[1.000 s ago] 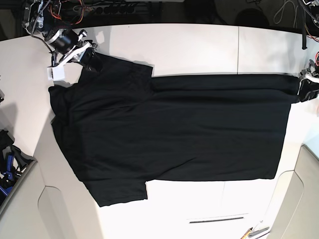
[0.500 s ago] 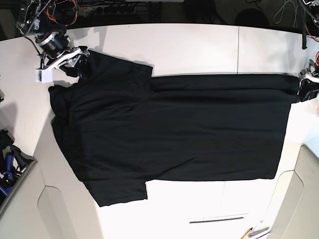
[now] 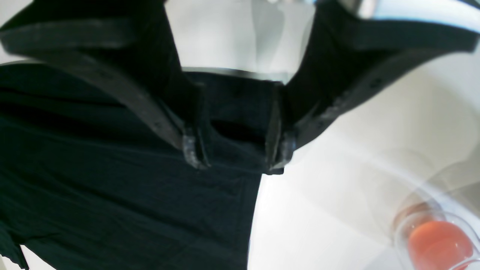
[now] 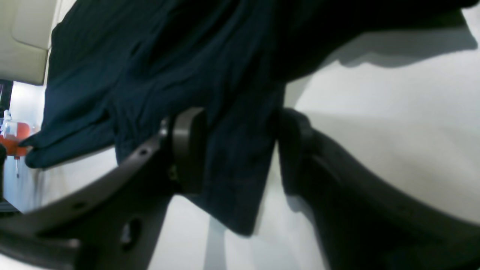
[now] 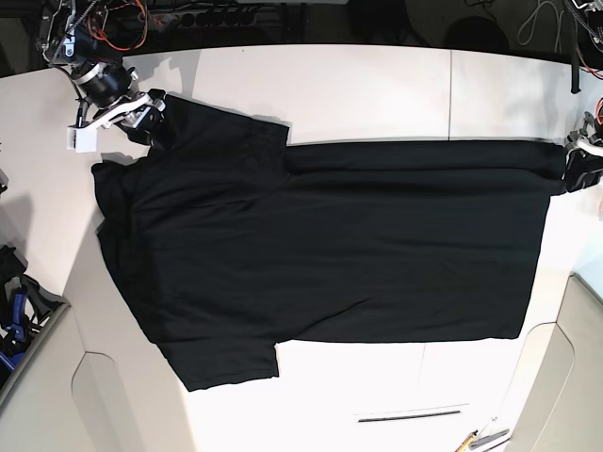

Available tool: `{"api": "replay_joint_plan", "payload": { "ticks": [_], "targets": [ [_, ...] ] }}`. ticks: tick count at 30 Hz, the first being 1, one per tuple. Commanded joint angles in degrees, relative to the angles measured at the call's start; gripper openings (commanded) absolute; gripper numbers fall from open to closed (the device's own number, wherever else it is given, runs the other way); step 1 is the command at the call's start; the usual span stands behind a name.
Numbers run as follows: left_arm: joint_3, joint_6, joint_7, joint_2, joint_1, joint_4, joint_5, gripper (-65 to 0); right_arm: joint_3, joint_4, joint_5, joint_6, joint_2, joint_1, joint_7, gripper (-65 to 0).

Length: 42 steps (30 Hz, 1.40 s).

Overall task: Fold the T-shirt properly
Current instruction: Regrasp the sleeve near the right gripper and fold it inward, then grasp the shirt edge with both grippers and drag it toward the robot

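The black T-shirt (image 5: 320, 245) lies spread flat on the white table (image 5: 377, 85), with the sleeves at the left and the hem at the right. My right gripper (image 5: 153, 121) is at the far-left sleeve. In the right wrist view the right gripper (image 4: 240, 142) is open, with the T-shirt (image 4: 150, 67) sleeve edge hanging loose between its fingers. My left gripper (image 5: 575, 162) is at the far-right hem corner. In the left wrist view the left gripper (image 3: 236, 153) is open, its jaws standing on either side of the T-shirt (image 3: 112, 187) corner.
A clear container with something orange (image 3: 438, 243) stands near the left gripper. Beige panels flank the table's near corners (image 5: 38, 395) (image 5: 575, 358). Pens (image 5: 480, 438) lie at the near edge. Cables (image 5: 188, 14) run along the back, and a blue tool (image 5: 14, 320) sits at the left.
My right gripper has opened, let go of the sleeve and drawn back a little to the left. The left arm and the T-shirt body have not moved.
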Motion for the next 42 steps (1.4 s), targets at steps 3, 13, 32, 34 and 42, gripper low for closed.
{"api": "replay_joint_plan", "payload": {
  "ticks": [3,13,32,34,42],
  "targets": [
    [-0.4,-0.6,-1.0,-1.3,-0.1,0.8,-1.1,-37.7,0.1,0.3,1.1,1.2,0.4,-0.1,-1.3,-59.3],
    [-0.4,-0.6,-1.0,-1.3,-0.1,0.8,-1.1,-37.7,0.1,0.3,4.0,2.7,0.4,6.0,-3.4,-65.0],
    [-0.4,-0.6,-1.0,-1.3,-0.1,0.8,-1.2,-37.7,-12.9,0.2,-16.1,3.0,0.4,27.6,7.9,-65.0],
    [-0.4,-0.6,-1.0,-1.3,-0.1,0.8,-1.2,-37.7,-12.9,0.1,-16.9,2.8,0.4,29.3,7.9,-55.3],
    [-0.4,-0.6,-1.0,-1.3,-0.2,0.8,-1.3,-37.7,-12.7,0.1,-17.2,2.6,0.5,30.6,6.7,-30.5]
  ]
}}
